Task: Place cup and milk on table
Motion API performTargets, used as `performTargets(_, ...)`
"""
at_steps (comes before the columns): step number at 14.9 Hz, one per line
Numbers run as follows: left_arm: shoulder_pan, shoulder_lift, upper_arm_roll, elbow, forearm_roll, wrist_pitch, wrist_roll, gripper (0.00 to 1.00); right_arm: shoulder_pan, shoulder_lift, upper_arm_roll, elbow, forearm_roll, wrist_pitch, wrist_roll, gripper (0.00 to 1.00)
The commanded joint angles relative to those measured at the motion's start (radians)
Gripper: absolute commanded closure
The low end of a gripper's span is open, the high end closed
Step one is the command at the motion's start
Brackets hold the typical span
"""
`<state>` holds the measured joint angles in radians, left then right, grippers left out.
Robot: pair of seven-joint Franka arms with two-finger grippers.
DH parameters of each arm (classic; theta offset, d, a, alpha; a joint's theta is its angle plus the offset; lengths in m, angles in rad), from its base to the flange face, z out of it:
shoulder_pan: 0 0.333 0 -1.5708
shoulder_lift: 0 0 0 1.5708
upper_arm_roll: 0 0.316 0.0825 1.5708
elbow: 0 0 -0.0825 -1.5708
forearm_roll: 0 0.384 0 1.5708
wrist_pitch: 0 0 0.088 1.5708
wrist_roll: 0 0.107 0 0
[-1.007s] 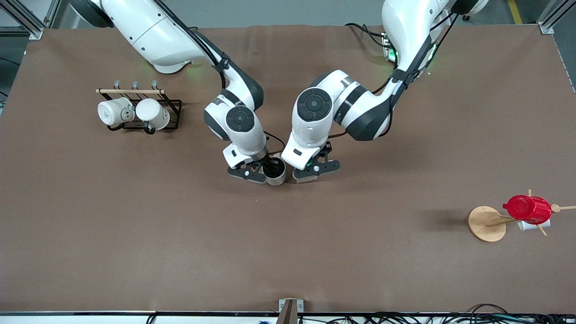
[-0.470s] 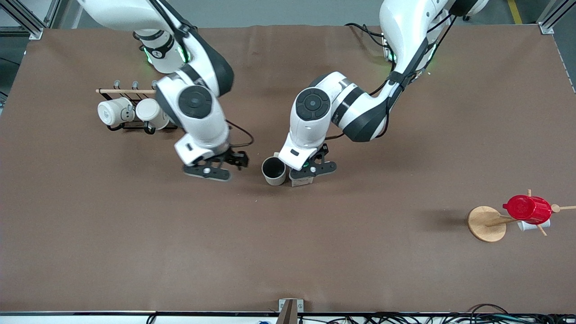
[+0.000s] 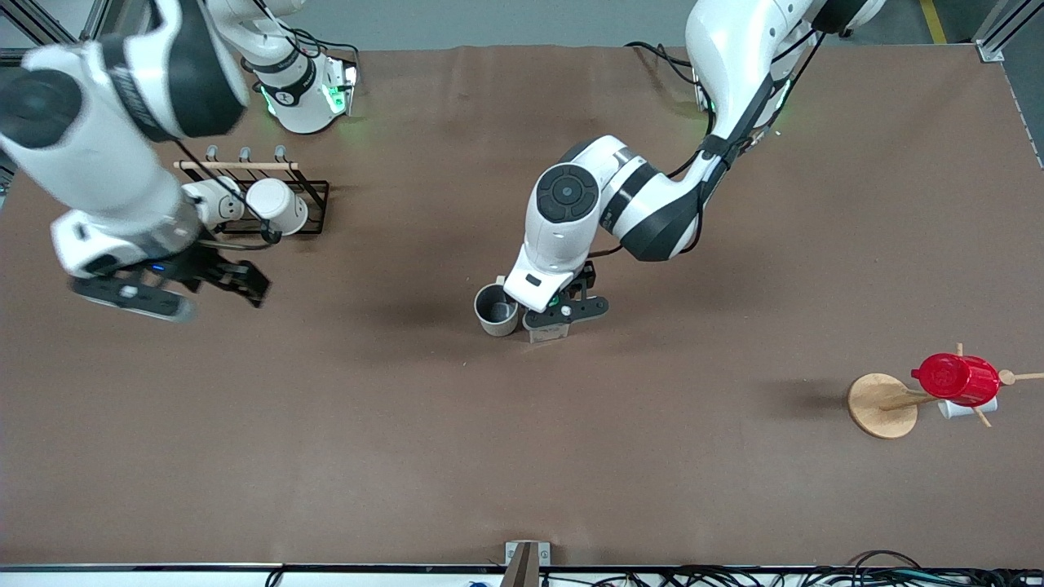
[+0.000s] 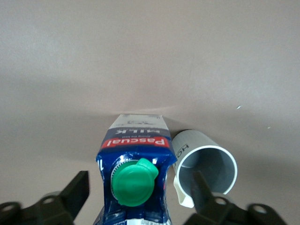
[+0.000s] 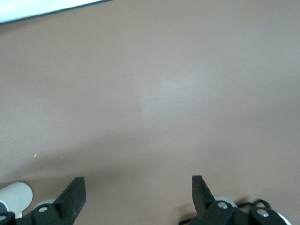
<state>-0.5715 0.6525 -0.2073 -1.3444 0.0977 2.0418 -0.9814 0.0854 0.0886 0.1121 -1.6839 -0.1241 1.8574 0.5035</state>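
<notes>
The off-white cup (image 3: 496,310) with a dark grey inside stands upright on the brown table (image 3: 522,456). The milk (image 3: 548,333) stands right beside it, toward the left arm's end, mostly hidden under my left gripper (image 3: 559,314). In the left wrist view the blue carton with its green cap (image 4: 136,145) sits between the open fingers of my left gripper (image 4: 138,187), with a gap on each side, and the cup (image 4: 206,164) is next to it. My right gripper (image 3: 232,281) is open and empty over the table near the mug rack; in its own view (image 5: 136,187) only bare table lies between the fingers.
A black wire rack (image 3: 314,196) with two white mugs (image 3: 277,205) stands toward the right arm's end. A wooden stand (image 3: 881,405) holding a red cup (image 3: 956,378) stands toward the left arm's end, nearer the front camera.
My right gripper has let go of the cup and swung away toward its own end of the table, near the rack. The left gripper has shifted slightly toward the cup, over the milk.
</notes>
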Motion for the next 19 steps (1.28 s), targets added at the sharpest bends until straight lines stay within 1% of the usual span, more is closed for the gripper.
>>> performTargets(1,0.016,-0.069,0.014,0.017,0.016,-0.026,0.003,0.00,0.010,-0.090,-0.084,-0.033,0.069,-0.056,-0.055,0.00)
performTargets(3,0.083,-0.140,0.026,0.016,0.020,-0.069,0.006,0.00,0.007,-0.116,-0.143,0.001,0.081,-0.157,-0.204,0.00)
performTargets(4,0.122,-0.167,0.026,0.016,0.020,-0.103,0.019,0.00,0.005,-0.113,-0.155,0.051,0.081,-0.220,-0.227,0.00)
performTargets(6,0.189,-0.229,0.026,0.014,0.040,-0.176,0.166,0.00,-0.002,-0.101,-0.163,0.150,0.083,-0.311,-0.262,0.00)
performTargets(8,0.263,-0.298,0.025,0.014,0.076,-0.251,0.358,0.00,-0.018,-0.098,-0.175,0.171,0.075,-0.314,-0.461,0.00)
performTargets(9,0.309,-0.332,0.023,0.013,0.076,-0.282,0.438,0.00,-0.018,-0.095,-0.196,0.176,0.087,-0.311,-0.527,0.00)
performTargets(10,0.356,-0.362,0.016,0.013,0.070,-0.317,0.523,0.00,-0.018,-0.096,-0.225,0.176,0.119,-0.314,-0.507,0.00)
performTargets(12,0.406,-0.419,0.017,0.008,0.065,-0.380,0.633,0.00,-0.019,-0.098,-0.241,0.147,0.139,-0.314,-0.452,0.00)
performTargets(14,0.475,-0.465,0.011,-0.002,0.057,-0.443,0.743,0.00,-0.016,-0.099,-0.235,0.147,0.141,-0.288,-0.406,0.00)
performTargets(15,0.484,-0.490,0.014,-0.007,0.050,-0.465,0.789,0.00,-0.015,-0.101,-0.232,0.147,0.139,-0.293,-0.363,0.00)
performTargets(16,0.510,-0.511,0.014,-0.018,0.028,-0.501,0.825,0.00,-0.013,-0.101,-0.230,0.147,0.139,-0.302,-0.346,0.00)
performTargets(17,0.545,-0.534,0.016,-0.038,-0.013,-0.506,0.854,0.00,-0.015,-0.101,-0.226,0.147,0.139,-0.306,-0.344,0.00)
performTargets(18,0.558,-0.568,0.031,-0.071,-0.059,-0.506,0.898,0.00,-0.033,-0.101,-0.204,0.147,0.139,-0.308,-0.344,0.00)
performTargets(19,0.546,-0.595,0.075,-0.100,-0.065,-0.509,0.950,0.00,-0.056,-0.101,-0.184,0.148,0.141,-0.307,-0.344,0.00)
